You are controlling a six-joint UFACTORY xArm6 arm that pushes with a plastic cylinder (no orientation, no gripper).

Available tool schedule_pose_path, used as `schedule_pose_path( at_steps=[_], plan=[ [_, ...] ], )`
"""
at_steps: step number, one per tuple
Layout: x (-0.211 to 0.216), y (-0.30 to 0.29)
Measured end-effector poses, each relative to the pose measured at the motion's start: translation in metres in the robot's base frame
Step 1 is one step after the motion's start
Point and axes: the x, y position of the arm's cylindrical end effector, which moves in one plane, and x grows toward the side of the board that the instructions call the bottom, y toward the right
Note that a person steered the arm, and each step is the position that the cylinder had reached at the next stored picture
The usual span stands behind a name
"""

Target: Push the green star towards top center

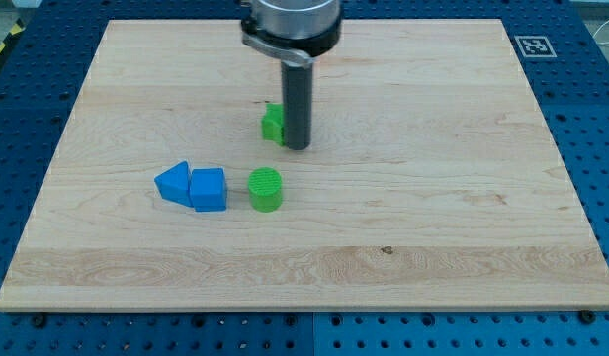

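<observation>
The green star (273, 123) lies near the middle of the wooden board (433, 198), a little toward the view's top. It is partly hidden behind my rod, so only its left part shows. My tip (298, 147) rests on the board right against the star's right side, slightly below it.
A green cylinder (266, 189) stands below the star. Two blue blocks sit left of it: a blue triangle (173, 183) touching a blue cube. A marker tag (534, 45) is at the board's top right corner.
</observation>
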Motion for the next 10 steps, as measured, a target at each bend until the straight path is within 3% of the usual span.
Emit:
schedule_pose_path(
  at_steps=[5, 10],
  plan=[
    [-0.021, -0.060],
    [-0.048, 0.019]
  ],
)
